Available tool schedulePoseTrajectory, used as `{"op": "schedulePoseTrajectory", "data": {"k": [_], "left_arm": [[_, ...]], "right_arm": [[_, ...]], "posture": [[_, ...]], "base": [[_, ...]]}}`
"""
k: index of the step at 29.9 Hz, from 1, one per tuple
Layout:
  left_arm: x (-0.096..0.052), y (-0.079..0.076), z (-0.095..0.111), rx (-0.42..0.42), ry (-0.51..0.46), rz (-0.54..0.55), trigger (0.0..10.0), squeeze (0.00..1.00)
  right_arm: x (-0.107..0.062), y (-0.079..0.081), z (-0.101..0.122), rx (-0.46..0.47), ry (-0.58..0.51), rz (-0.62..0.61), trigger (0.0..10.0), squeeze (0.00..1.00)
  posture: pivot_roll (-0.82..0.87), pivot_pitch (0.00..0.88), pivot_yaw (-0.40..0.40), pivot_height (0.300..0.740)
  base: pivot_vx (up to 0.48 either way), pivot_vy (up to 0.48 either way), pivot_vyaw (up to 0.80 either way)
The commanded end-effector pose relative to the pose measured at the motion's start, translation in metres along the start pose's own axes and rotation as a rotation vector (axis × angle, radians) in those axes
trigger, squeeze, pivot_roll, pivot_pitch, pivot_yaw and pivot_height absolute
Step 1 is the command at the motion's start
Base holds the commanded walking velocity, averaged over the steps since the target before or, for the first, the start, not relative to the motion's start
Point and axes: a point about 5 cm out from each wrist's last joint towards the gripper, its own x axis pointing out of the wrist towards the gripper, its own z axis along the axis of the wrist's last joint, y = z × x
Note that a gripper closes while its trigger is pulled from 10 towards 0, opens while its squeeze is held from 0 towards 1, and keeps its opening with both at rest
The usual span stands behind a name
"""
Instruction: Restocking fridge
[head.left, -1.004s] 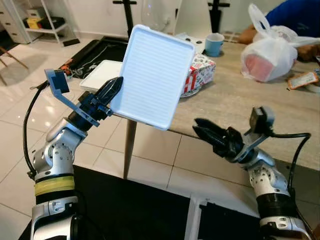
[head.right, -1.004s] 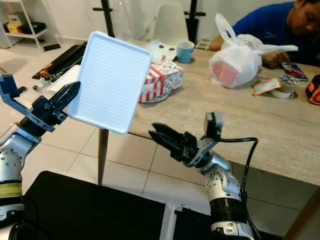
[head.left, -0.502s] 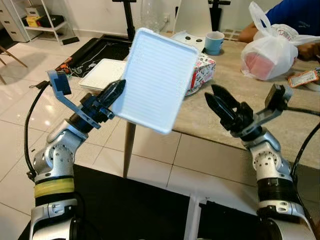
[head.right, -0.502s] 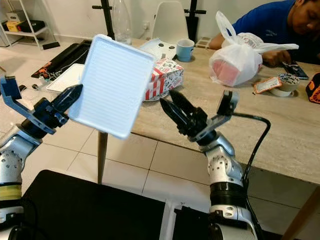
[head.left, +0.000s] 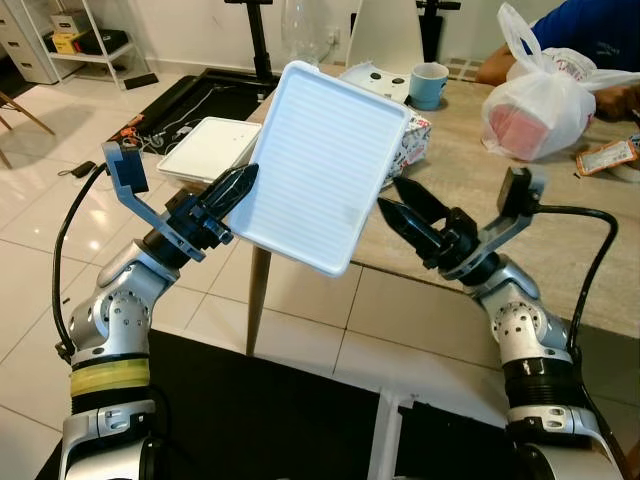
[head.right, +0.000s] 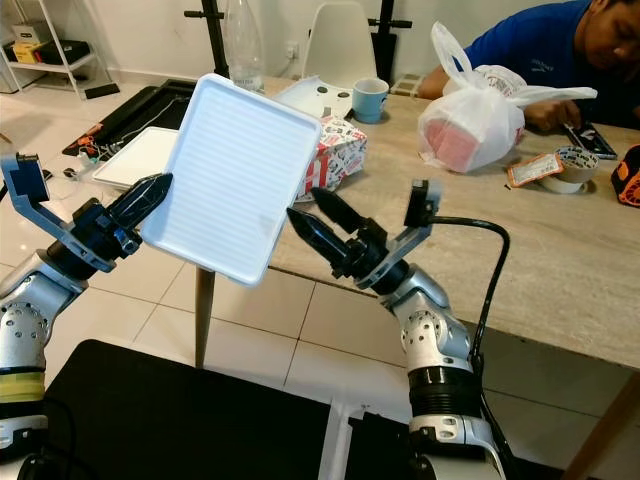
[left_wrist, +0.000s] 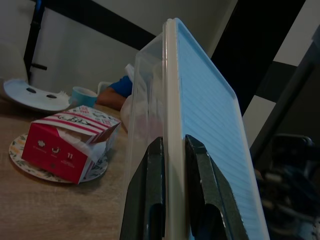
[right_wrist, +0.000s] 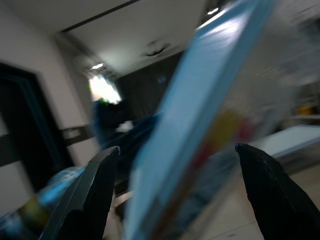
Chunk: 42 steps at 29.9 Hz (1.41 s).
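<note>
Since half a second ago the right gripper (head.left: 398, 203) has swung back in toward the container; its fingers are spread wide, tips just beside the container's right edge. The left gripper (head.left: 236, 190) is clamped on the left edge of the flat pale-blue lidded container (head.left: 322, 165), held in the air before the worktop's (head.left: 470, 200) near-left corner. The container stands nearly upright, broad face to the camera, long axis running up and tilted rightward. Tiled floor (head.left: 30, 220) lies open left of the worktop. A red box (head.right: 335, 150) sits behind.
</note>
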Motion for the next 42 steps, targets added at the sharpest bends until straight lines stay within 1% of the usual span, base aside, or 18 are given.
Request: {"op": "schedulePoseTrajectory", "data": {"k": [1,4,5,6,7,9,11,14,18,23,24,26,27,28,31,38,41,42], "left_arm": [[0.000,-0.005,0.007,0.020,-0.036,-0.041,10.0,0.00],[0.000,-0.005,0.008,0.023,-0.037,-0.043,10.0,0.00],[-0.001,-0.006,0.009,0.026,-0.041,-0.051,10.0,0.00],[-0.001,-0.006,0.009,0.026,-0.041,-0.051,10.0,0.00],[-0.001,-0.007,0.009,0.026,-0.043,-0.056,10.0,0.00],[-0.001,-0.007,0.009,0.026,-0.043,-0.056,10.0,0.00],[-0.001,-0.008,0.008,0.024,-0.046,-0.067,10.0,0.00],[-0.001,-0.010,0.008,0.024,-0.048,-0.077,10.0,0.00],[-0.001,-0.012,0.009,0.023,-0.048,-0.093,10.0,0.00],[-0.001,-0.014,0.007,0.019,-0.045,-0.114,10.0,0.00],[-0.001,-0.014,0.007,0.018,-0.044,-0.115,10.0,0.00],[-0.001,-0.015,0.007,0.018,-0.044,-0.115,10.0,0.00],[-0.001,-0.015,0.006,0.016,-0.045,-0.120,10.0,0.00],[-0.001,-0.015,0.006,0.016,-0.045,-0.120,10.0,0.00],[-0.002,-0.017,0.004,0.014,-0.033,-0.135,10.0,0.00],[-0.004,-0.016,0.003,0.014,-0.031,-0.137,10.0,0.00],[-0.005,-0.015,0.003,0.016,-0.032,-0.133,10.0,0.00],[-0.005,-0.013,0.003,0.022,-0.033,-0.113,10.0,0.00]], "right_arm": [[0.005,0.006,-0.002,0.012,0.019,0.052,10.0,1.00],[0.007,0.003,-0.004,0.030,0.036,0.027,10.0,1.00],[0.010,-0.003,-0.009,0.048,0.068,-0.030,10.0,0.00],[0.010,-0.003,-0.009,0.048,0.068,-0.030,10.0,0.00],[0.012,-0.006,-0.011,0.052,0.085,-0.061,10.0,0.00],[0.012,-0.006,-0.011,0.052,0.085,-0.061,10.0,0.00],[0.015,-0.012,-0.014,0.068,0.102,-0.116,10.0,0.00],[0.017,-0.013,-0.014,0.084,0.102,-0.142,10.0,0.00],[0.019,-0.012,-0.014,0.110,0.093,-0.144,10.0,0.00],[0.024,-0.007,-0.018,0.141,0.089,-0.097,10.0,0.00],[0.024,-0.005,-0.018,0.138,0.086,-0.084,6.2,0.00],[0.024,-0.005,-0.018,0.134,0.084,-0.077,6.2,0.00],[0.024,-0.003,-0.017,0.140,0.071,-0.063,0.0,0.00],[0.024,-0.003,-0.017,0.140,0.071,-0.063,0.0,0.00],[0.022,0.005,-0.011,0.158,0.016,0.000,0.0,0.00],[0.022,0.009,-0.006,0.169,-0.017,0.025,0.0,0.00],[0.021,0.008,-0.006,0.166,-0.015,0.015,0.0,0.00],[0.020,0.006,-0.006,0.164,-0.014,0.002,0.0,0.00]], "posture": [[-0.06,0.000,0.018,0.740],[-0.06,0.000,0.018,0.740],[-0.06,0.000,0.016,0.740],[-0.06,0.000,0.016,0.740],[-0.06,0.000,0.016,0.740],[-0.06,0.000,0.016,0.740],[-0.06,0.000,0.017,0.740],[-0.06,0.000,0.017,0.740],[-0.06,0.000,0.017,0.740],[-0.07,0.000,0.017,0.740],[-0.07,0.000,0.017,0.740],[-0.07,0.000,0.017,0.740],[-0.07,0.000,0.017,0.740],[-0.07,0.000,0.017,0.740],[-0.07,0.000,0.016,0.740],[-0.07,0.000,0.018,0.740],[-0.07,0.000,0.018,0.740],[-0.07,0.000,0.018,0.740]], "base": [[0.000,0.000,0.00],[0.000,0.000,0.00],[0.000,0.000,0.00],[0.000,0.000,0.00],[0.000,0.000,0.00],[0.000,0.000,0.00],[0.000,0.000,0.00],[0.000,0.000,0.00],[0.000,0.000,0.00],[0.000,0.000,0.00],[0.000,0.000,0.00],[0.000,0.000,0.00],[0.000,0.000,0.00],[0.000,0.000,0.00],[0.000,0.000,0.00],[0.000,0.000,0.00],[0.000,0.000,0.00],[0.000,0.000,0.00]]}}
